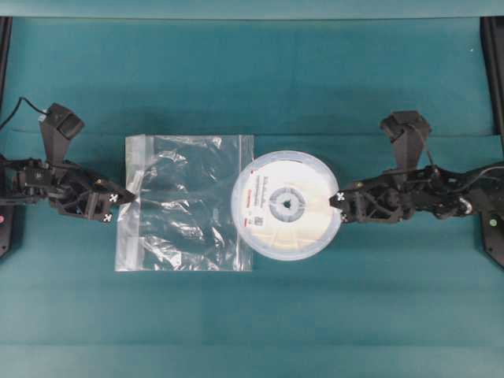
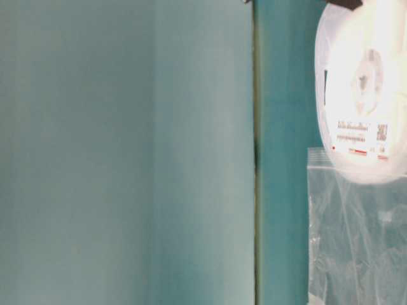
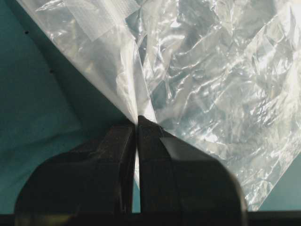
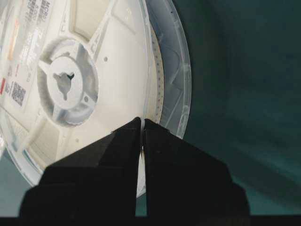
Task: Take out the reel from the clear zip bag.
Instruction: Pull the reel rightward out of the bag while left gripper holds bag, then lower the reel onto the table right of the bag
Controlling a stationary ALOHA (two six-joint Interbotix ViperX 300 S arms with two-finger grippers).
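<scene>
Left tool [image 1: 118,197] pinches the clear zip bag [image 1: 185,203] at nine o'clock; right tool [image 1: 339,198] pinches the reel [image 1: 285,205] at its three o'clock rim.

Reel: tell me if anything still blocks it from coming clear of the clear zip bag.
Nothing visible does. The reel, held at its rim by the right gripper, is almost out of the clear zip bag, overlapping only its open edge. The left gripper pinches the opposite edge.

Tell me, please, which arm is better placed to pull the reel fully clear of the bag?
The right. Its gripper is shut on the reel's rim and can draw it away, while the left gripper pins the clear zip bag's far edge.
</scene>
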